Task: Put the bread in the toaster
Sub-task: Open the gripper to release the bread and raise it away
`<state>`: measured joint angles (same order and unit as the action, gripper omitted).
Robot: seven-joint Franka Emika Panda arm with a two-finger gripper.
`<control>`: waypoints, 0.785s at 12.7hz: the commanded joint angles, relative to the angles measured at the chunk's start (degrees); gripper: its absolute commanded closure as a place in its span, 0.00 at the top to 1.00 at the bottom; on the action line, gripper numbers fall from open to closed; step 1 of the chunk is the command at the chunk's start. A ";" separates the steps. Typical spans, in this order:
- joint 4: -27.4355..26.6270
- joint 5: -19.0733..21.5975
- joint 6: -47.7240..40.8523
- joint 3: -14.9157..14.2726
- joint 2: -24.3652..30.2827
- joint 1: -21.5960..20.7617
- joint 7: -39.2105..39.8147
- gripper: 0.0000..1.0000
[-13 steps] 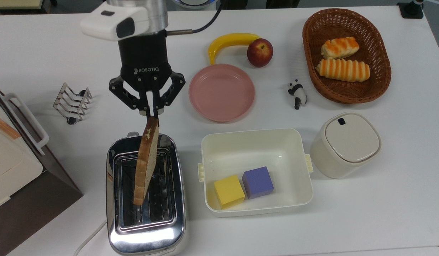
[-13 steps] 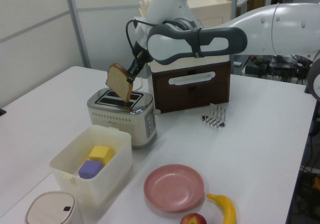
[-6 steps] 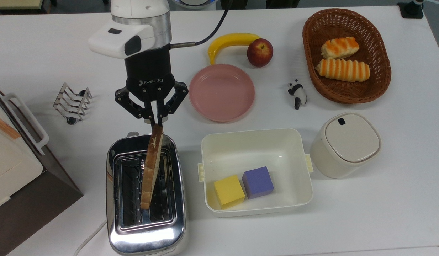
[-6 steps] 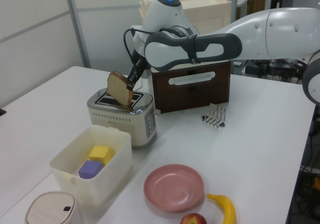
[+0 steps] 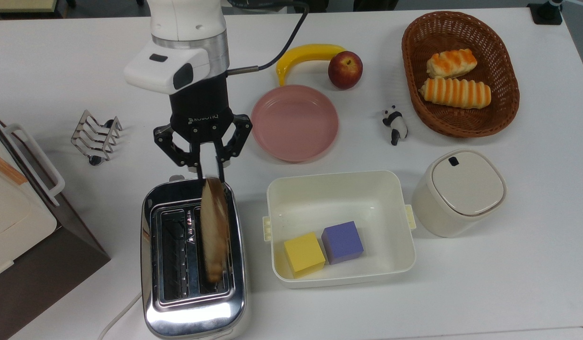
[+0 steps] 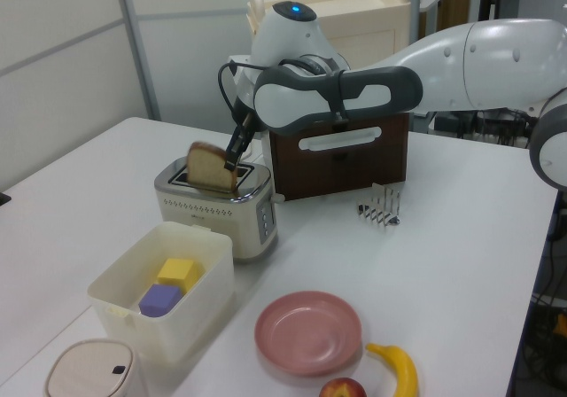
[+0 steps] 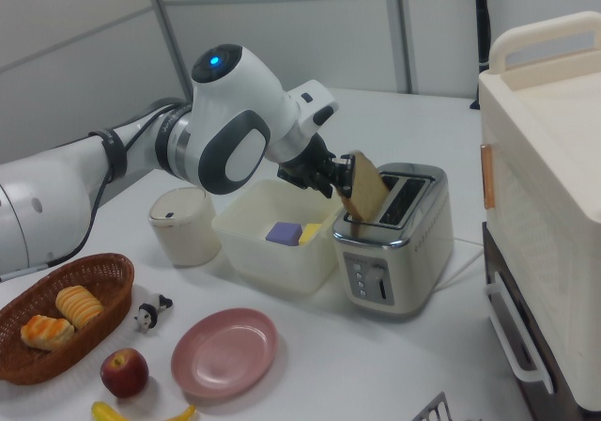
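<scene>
The toaster (image 5: 193,262) sits at 7 o'clock on the tabletop (image 5: 509,283) in the top view, its near end cut by the frame's lower edge and its white cord (image 5: 119,314) running out of sight. The bread (image 5: 213,229) stands on edge in the slot on the top view's right, blurred, so its crust and lower part are hard to make out; in the left view it (image 6: 211,167) leans with its bottom hidden inside the toaster (image 6: 217,206). At 12 o'clock from the slice, the claw (image 5: 209,174) appears released, fingers parted on either side of the slice's far corner; contact cannot be judged. Farther off lie the pink plate (image 5: 294,122) and toast rack (image 5: 96,137).
</scene>
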<state>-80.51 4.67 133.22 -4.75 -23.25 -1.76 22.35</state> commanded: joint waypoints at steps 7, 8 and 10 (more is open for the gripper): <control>-1.14 -4.84 -6.12 -0.26 2.59 -1.75 -5.81 1.00; -1.14 -5.02 -8.74 -0.26 3.47 -2.54 -7.21 1.00; -1.14 -5.98 -19.34 -0.62 5.83 -3.86 -8.98 1.00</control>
<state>-80.33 0.69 125.15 -4.65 -21.88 -3.48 17.07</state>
